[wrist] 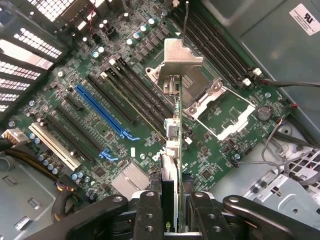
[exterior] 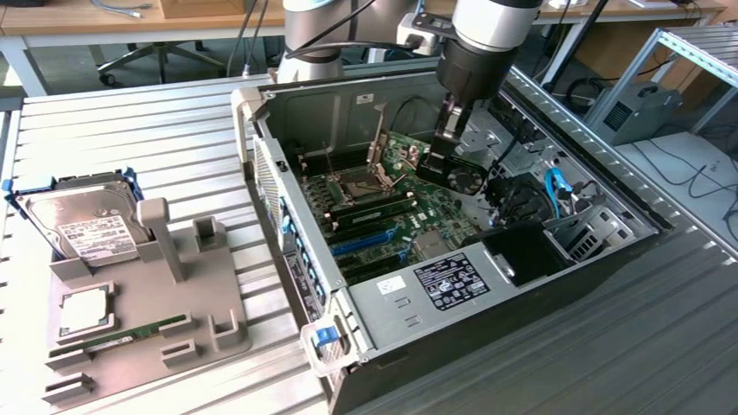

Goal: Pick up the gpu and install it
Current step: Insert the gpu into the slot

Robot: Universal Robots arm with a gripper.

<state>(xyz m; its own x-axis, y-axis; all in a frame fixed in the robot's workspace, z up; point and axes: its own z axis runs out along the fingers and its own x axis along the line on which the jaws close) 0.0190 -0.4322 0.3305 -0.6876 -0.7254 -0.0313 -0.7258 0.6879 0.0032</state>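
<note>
My gripper (exterior: pixel 445 138) is shut on the gpu (exterior: pixel 454 173), a black card with a round fan. It hangs upright inside the open computer case (exterior: pixel 259 130), above the green motherboard (exterior: pixel 392 207) and clear of it. In the wrist view the gpu (wrist: pixel 172 150) appears edge-on between my black fingers (wrist: pixel 149 215), and its silver bracket (wrist: pixel 182 57) points away from me. My gripper (wrist: pixel 176 217) clamps the card's middle. The long blue slot (wrist: pixel 105 112) lies on the board to one side of the card, several slots away.
A grey fixture (exterior: pixel 150 294) on the exterior view's left carries a silver hard drive (exterior: pixel 81 220) and a green memory stick (exterior: pixel 121 333). Inside the case are the open CPU socket (wrist: pixel 215 107), blue cables (exterior: pixel 554 186) and a black drive bay (exterior: pixel 524 251). The case walls enclose the card.
</note>
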